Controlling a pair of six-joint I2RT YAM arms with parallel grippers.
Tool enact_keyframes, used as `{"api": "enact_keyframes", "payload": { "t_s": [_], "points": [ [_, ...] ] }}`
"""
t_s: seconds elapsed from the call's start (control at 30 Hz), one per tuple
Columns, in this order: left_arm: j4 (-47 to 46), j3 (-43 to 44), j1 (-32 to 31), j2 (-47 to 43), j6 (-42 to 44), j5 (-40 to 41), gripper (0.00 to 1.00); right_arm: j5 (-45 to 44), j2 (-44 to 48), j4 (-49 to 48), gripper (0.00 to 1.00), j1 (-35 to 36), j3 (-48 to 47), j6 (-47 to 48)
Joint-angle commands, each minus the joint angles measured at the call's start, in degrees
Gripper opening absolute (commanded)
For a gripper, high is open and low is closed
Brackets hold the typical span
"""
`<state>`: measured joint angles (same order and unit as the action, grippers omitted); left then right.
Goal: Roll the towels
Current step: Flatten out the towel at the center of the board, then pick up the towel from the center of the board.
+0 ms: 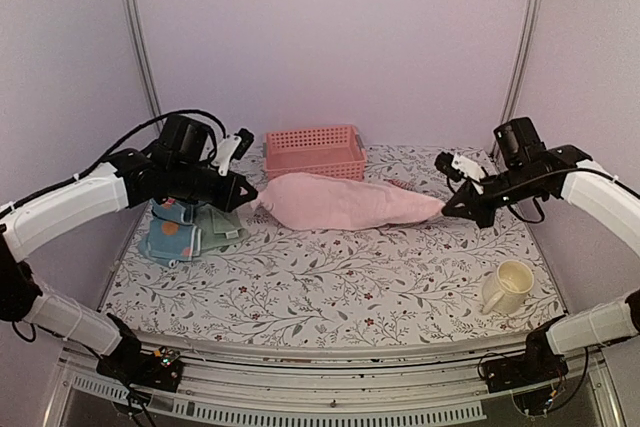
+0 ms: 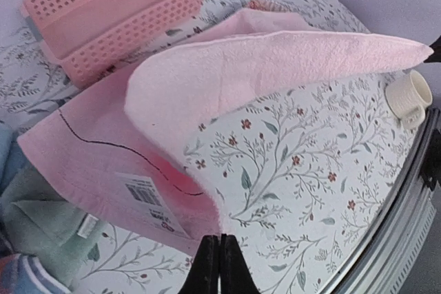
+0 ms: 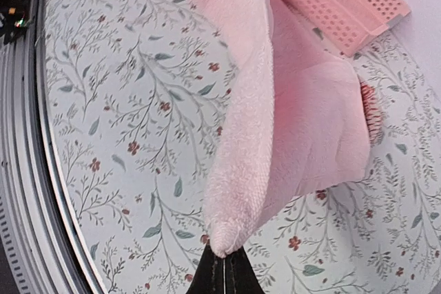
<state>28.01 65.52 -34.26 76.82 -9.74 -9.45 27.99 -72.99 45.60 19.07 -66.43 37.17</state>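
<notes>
Two tools, one pink towel, one basket

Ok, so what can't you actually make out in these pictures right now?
Top view: the folded towels sit partly under the left arm; their number is unclear.
Left wrist view: the label on the pink towel is too small to read.
Right wrist view: a reddish object is mostly hidden behind the pink towel.

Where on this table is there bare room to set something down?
Bare: the front strip of table, between the stacked towels and the mug, nearer than the pink towel. Crowded: the back, around the basket, and the left edge.
</notes>
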Motion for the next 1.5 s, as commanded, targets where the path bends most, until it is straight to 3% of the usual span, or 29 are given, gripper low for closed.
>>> {"api": "enact_keyframes", "payload": {
  "t_s": [0.0, 0.1, 0.2, 0.23, 0.33, 0.47, 0.57, 0.7, 0.83, 1.03, 1.47],
  "points": [
    [2.1, -10.0, -4.7, -1.7, 1.0, -12.0, 0.00, -1.8, 6.4, 3.6, 0.02, 1.0, 16.0, 13.2],
    [6.2, -12.7, -9.6, 0.2, -1.6, -14.1, 0.00, -4.4, 10.0, 8.3, 0.06, 1.6, 21.7, 18.1],
    [8.5, -12.2, -13.0, 2.0, -2.4, -18.4, 0.00, -7.8, 12.3, 11.1, 0.28, 1.6, 24.4, 20.6],
    [9.2, -12.0, -13.1, 2.3, -2.4, -19.8, 0.05, -8.2, 12.7, 11.7, 0.36, 1.6, 24.4, 20.8],
    [12.8, -10.3, -12.9, 2.4, -0.3, -17.7, 0.23, -6.4, 12.3, 13.2, 0.44, 1.3, 21.8, 20.7],
    [13.1, -8.5, -10.3, 0.9, 0.4, -13.6, 0.36, -0.1, 8.7, 12.6, 0.45, -1.1, 15.4, 17.9],
    [12.4, -7.0, -5.3, 1.4, -2.3, -6.4, 0.45, -4.6, 3.3, 4.2, 0.44, -2.4, 12.3, 11.1],
    [11.9, -4.7, 2.4, 6.0, -8.2, 4.0, 0.45, -9.2, -9.0, -0.7, 0.42, -7.5, 4.4, -1.0],
    [11.4, -2.7, 4.9, 11.5, -11.8, 13.4, 0.45, -10.1, -18.6, -3.8, 0.41, -10.9, -1.5, -8.8],
    [9.8, 0.6, 6.6, 20.2, -14.4, 14.2, 0.33, -10.9, -29.1, -5.8, 0.41, -10.9, -6.9, -13.1],
    [4.1, 0.8, 8.9, 26.6, -13.5, 11.8, 0.36, -6.8, -37.9, -6.9, 0.46, -10.9, -10.2, -15.8]
  ]
}}
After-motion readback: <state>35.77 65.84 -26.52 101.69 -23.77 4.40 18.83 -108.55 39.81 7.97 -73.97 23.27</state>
